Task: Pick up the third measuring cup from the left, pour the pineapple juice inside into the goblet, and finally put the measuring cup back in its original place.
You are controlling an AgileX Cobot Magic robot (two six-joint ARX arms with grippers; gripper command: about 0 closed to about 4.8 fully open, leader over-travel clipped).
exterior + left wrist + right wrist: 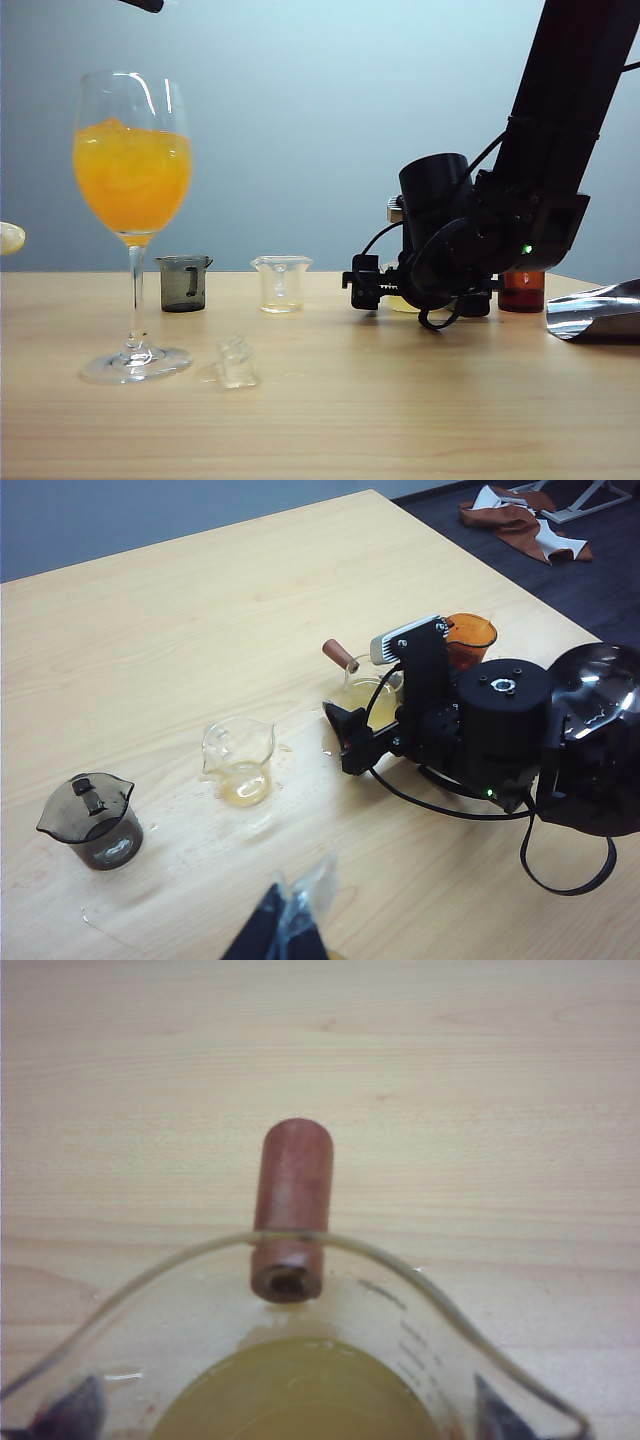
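Cup (300, 1380) sits between the right gripper's (290, 1410) wide-open fingers (495, 1410): light, slick, clear glass holding juice (290, 1395), best gripped across its walls. Left gripper (285, 925), apart, shut and empty.

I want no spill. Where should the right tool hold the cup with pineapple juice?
Across the clear wall of the cup, one finger each side, low from its rim side opposite the brown handle. The open right tool already straddles it.
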